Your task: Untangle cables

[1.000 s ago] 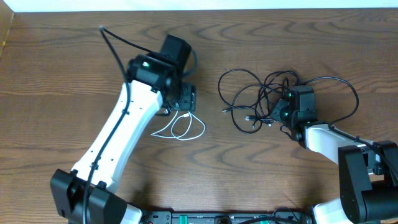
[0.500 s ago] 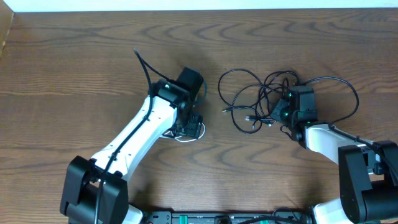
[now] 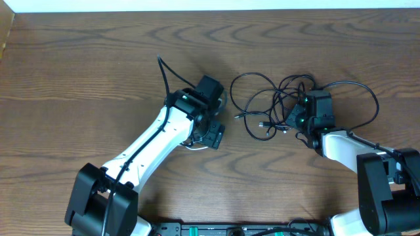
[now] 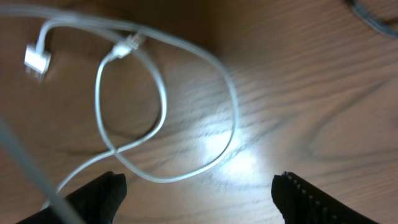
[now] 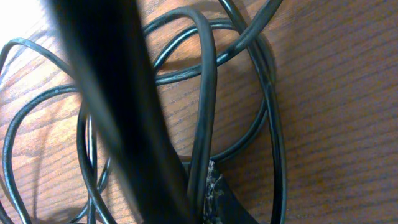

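The white cable (image 4: 163, 102) lies in loose loops on the wooden table, with its plugs (image 4: 36, 60) at the upper left of the left wrist view. My left gripper (image 4: 199, 198) hovers open just over its lower loop, with nothing between the fingers (image 4: 99, 194). From overhead the left gripper (image 3: 214, 136) covers most of that cable. The black cable (image 3: 268, 105) lies in a tangled heap at centre right, and one loop (image 3: 371, 98) reaches out to the right. My right gripper (image 5: 208, 193) is shut on a strand of the black cable (image 5: 205, 93) at the heap's right side.
The table (image 3: 79, 72) is brown wood, and its far edge meets a white wall (image 3: 210, 4). A thicker black wire (image 3: 164, 72) of the left arm arches up and away from the wrist. The right arm's base (image 3: 387, 190) fills the near right corner.
My left arm has swung right and toward the near edge, over the white cable, with its gripper still open. The right gripper and the black heap have not moved.
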Controlling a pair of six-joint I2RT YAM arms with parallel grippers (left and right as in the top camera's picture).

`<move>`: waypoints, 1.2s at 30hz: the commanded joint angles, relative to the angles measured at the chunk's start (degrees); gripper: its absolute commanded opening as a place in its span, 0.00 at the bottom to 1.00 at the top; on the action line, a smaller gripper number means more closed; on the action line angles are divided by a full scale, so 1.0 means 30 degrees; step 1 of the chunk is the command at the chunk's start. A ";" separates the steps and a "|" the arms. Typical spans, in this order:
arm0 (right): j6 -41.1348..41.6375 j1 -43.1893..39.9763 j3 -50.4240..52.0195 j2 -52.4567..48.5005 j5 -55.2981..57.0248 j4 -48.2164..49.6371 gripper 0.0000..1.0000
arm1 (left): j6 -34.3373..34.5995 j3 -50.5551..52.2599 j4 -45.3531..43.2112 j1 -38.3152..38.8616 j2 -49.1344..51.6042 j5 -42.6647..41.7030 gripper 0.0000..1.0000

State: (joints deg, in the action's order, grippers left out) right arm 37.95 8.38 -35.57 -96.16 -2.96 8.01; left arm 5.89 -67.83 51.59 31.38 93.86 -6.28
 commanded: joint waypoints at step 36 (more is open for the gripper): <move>0.0197 -0.0015 0.0889 -0.0984 0.0415 -0.0969 0.06 | 0.6652 0.0044 -0.3089 0.0160 0.1545 0.4124 0.80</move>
State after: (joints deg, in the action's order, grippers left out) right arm 37.95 8.38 -35.59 -96.16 -2.96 7.99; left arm 24.53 -67.83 42.68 31.79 95.77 4.91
